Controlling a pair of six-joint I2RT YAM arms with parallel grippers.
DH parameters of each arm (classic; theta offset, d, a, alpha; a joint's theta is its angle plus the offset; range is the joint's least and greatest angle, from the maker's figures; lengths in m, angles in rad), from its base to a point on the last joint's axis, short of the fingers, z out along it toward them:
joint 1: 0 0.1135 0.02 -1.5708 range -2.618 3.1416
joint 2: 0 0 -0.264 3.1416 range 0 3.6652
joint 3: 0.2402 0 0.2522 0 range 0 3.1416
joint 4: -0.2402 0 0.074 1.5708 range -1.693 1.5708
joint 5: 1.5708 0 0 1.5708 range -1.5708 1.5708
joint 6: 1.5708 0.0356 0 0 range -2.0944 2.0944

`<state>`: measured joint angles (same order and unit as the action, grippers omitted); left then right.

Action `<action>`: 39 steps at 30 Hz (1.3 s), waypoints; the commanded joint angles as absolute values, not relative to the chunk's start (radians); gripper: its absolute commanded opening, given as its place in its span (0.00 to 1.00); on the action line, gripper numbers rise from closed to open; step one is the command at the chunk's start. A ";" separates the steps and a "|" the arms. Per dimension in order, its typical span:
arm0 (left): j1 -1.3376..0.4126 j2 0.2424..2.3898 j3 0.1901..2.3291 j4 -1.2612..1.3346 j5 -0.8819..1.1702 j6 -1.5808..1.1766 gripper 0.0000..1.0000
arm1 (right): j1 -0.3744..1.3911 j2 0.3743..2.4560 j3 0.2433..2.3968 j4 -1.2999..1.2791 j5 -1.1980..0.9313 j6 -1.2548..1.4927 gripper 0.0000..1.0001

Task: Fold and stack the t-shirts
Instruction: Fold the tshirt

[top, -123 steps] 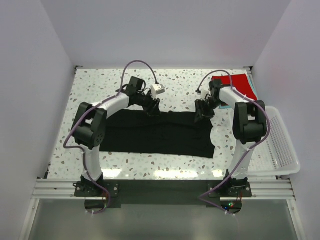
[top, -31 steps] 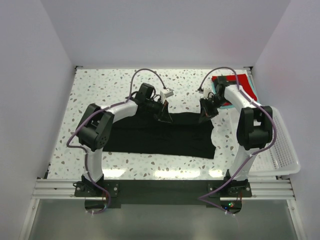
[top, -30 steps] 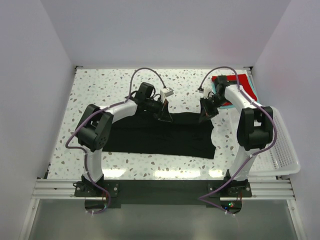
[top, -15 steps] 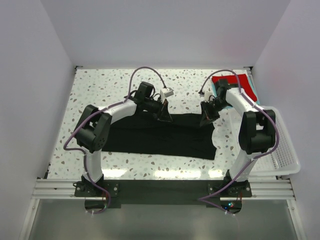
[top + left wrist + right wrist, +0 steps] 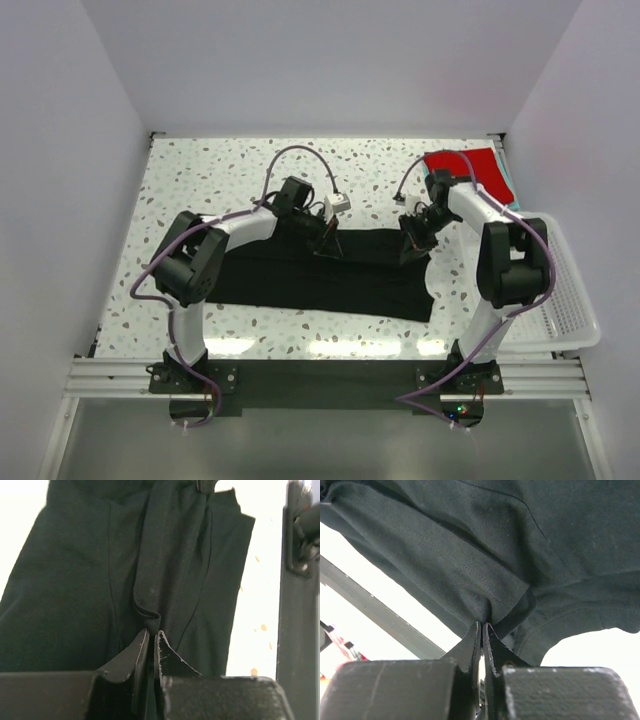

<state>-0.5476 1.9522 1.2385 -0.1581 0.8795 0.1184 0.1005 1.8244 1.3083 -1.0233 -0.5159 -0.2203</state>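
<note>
The black t-shirt (image 5: 300, 275) lies spread across the middle of the speckled table, its far edge lifted. My left gripper (image 5: 330, 247) is shut on that far edge near the middle; in the left wrist view a fold of black cloth (image 5: 150, 615) is pinched at the fingertips (image 5: 142, 642). My right gripper (image 5: 412, 247) is shut on the far right corner of the same shirt, with black cloth (image 5: 495, 590) bunched at the tips. A red t-shirt (image 5: 470, 165) lies folded at the far right over a teal t-shirt (image 5: 507, 185), of which only an edge shows.
A white mesh basket (image 5: 565, 300) stands on the table's right side. White walls close the table on the left, back and right. The arms' bases and a metal rail (image 5: 320, 378) run along the near edge.
Both grippers have carried the shirt's far edge toward the near side, and the left one has moved right. The black cloth's far edge now sits lower and the shirt looks narrower.
</note>
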 commanded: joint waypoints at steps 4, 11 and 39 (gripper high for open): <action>-0.598 1.960 1.210 -0.239 0.836 0.327 0.17 | 0.126 1.822 1.234 -1.029 -0.500 -0.344 0.13; -0.630 1.902 1.132 -0.250 0.784 0.497 0.33 | 0.161 1.783 1.186 -1.035 -0.474 -0.472 0.31; -0.644 1.655 1.009 -0.281 0.761 0.726 0.44 | 0.158 1.933 1.410 -0.980 -0.517 -0.291 0.55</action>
<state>-0.6502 1.7126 1.0149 -0.2787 0.7284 0.7689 0.1589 1.9347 1.3727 -0.9524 -0.4721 -0.2924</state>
